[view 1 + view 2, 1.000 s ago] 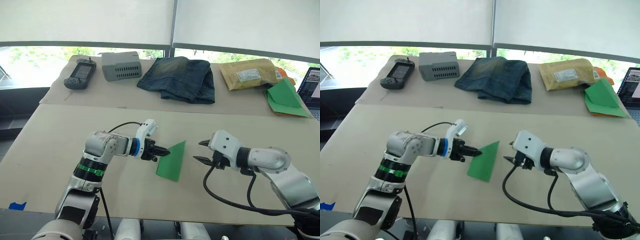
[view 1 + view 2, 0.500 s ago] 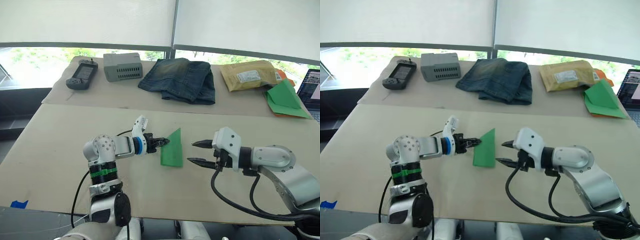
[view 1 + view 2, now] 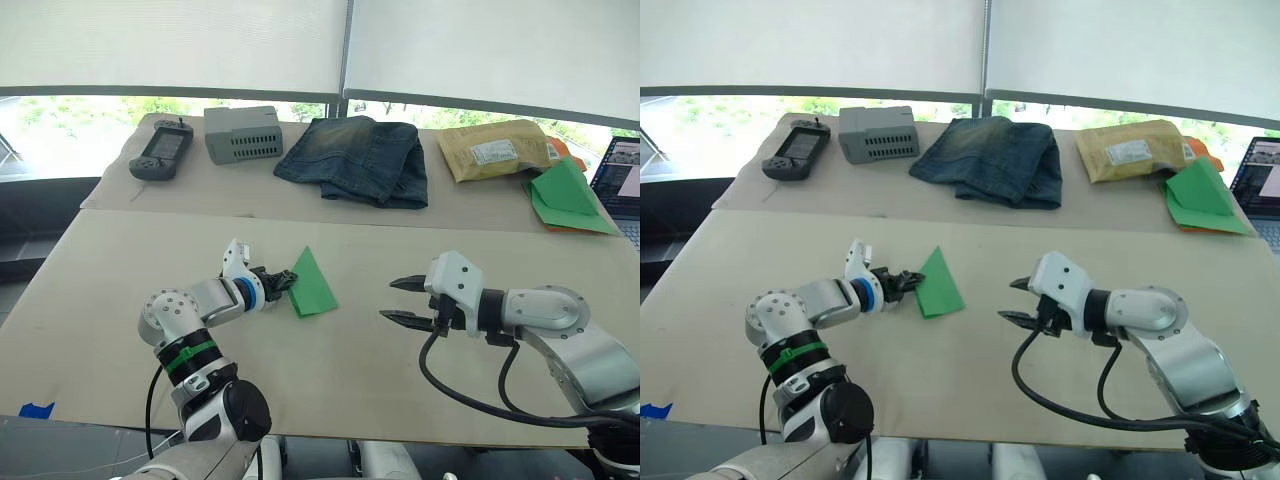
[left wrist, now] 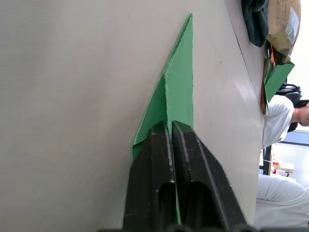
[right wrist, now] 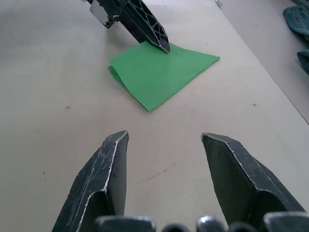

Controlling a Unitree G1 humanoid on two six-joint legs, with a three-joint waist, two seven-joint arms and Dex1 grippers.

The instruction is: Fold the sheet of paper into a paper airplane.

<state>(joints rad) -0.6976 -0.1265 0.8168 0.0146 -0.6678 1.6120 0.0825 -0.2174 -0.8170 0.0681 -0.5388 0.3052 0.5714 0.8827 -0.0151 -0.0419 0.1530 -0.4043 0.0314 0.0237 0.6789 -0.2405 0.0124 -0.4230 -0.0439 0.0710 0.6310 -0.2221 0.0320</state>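
The bright green sheet of paper (image 3: 311, 286) is folded into a pointed, layered wedge like a paper airplane. It rests on the near table, left of centre, with its point aimed away from me. My left gripper (image 3: 285, 281) is shut on the wedge's near-left edge; the left wrist view shows the two black fingers (image 4: 161, 145) pinching the paper (image 4: 179, 92) along its crease. My right gripper (image 3: 389, 301) hovers open about a hand's width to the right of the paper, empty. In the right wrist view the paper (image 5: 159, 70) lies ahead of the spread fingers.
Along the far table lie a black game controller (image 3: 160, 150), a grey box (image 3: 243, 132), folded jeans (image 3: 358, 158), a padded envelope (image 3: 497, 148) and a green triangular paper stack with an orange edge (image 3: 570, 197). A laptop (image 3: 622, 180) sits far right. A person (image 4: 282, 121) sits beyond.
My left gripper has drawn back to the left, carrying the folded paper with it and turning it so that its point faces away. The right gripper stays open, nearly in place.
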